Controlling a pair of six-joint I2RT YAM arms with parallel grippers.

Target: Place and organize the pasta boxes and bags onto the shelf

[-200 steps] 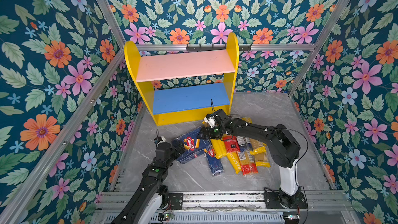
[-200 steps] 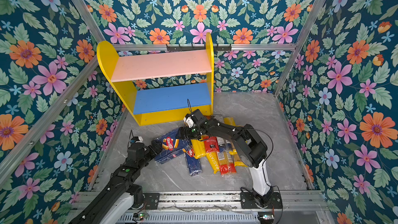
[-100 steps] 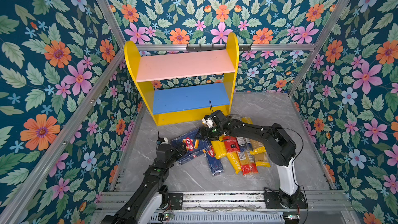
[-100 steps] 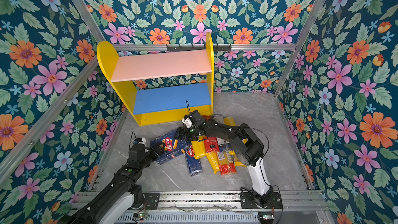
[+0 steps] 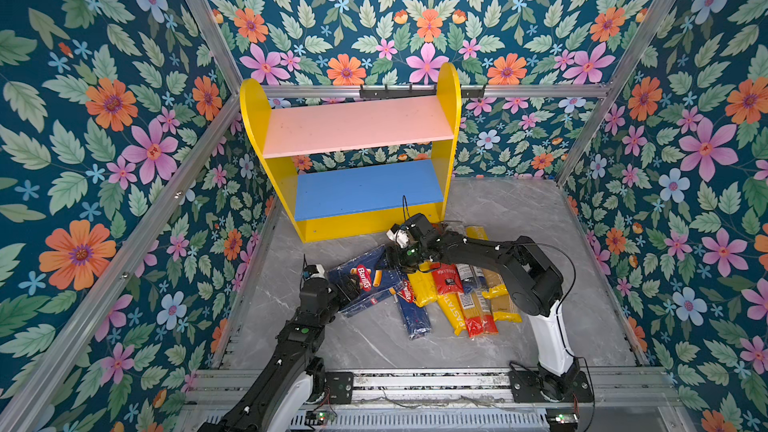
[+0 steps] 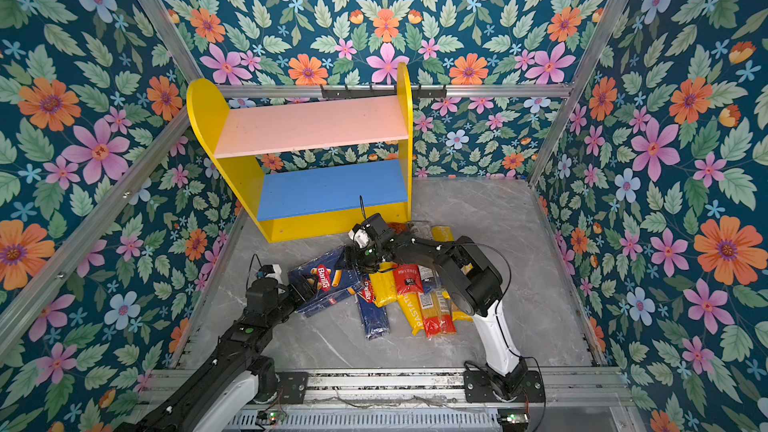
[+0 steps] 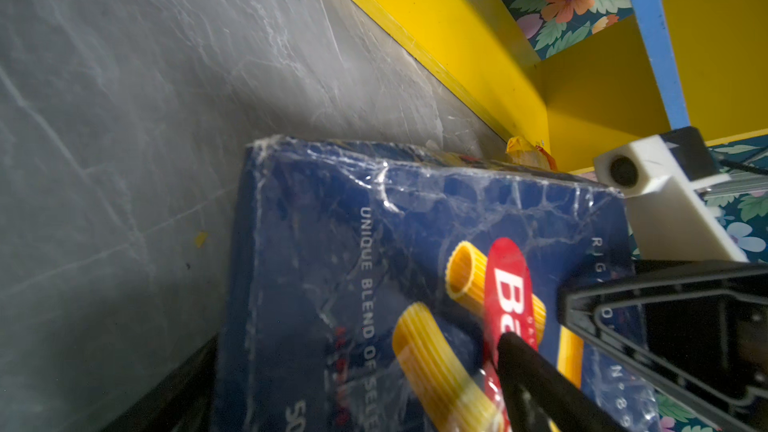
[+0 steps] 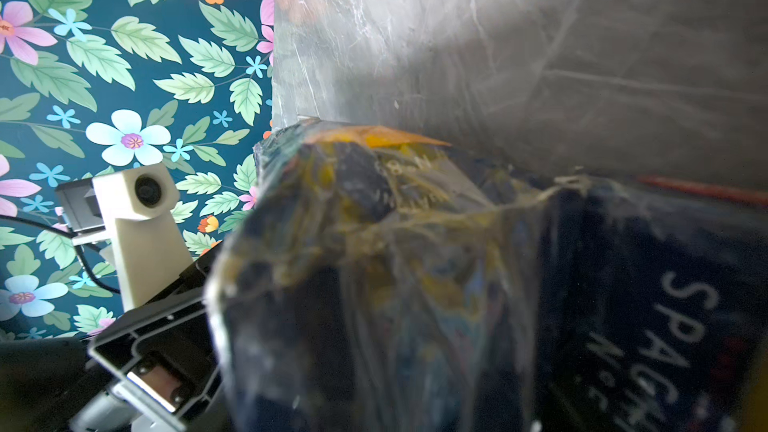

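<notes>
1. Two blue boxes lie on the grey table (image 5: 519,218), at six o'clock from the yellow shelf (image 5: 254,118).
2. Flat on the table, the wide box (image 5: 365,284) has the narrow box (image 5: 413,309) touching it at four o'clock.
3. Several bags (image 5: 469,301), yellow and red, lie side by side at three o'clock from the narrow box.
4. At the wide box's eight o'clock end, the left claw (image 5: 347,284) has its jaws apart, with one finger (image 7: 540,384) over the printed face.
5. At its one o'clock corner sits the right claw (image 5: 397,261); I cannot tell whether it is apart or clamped.
</notes>
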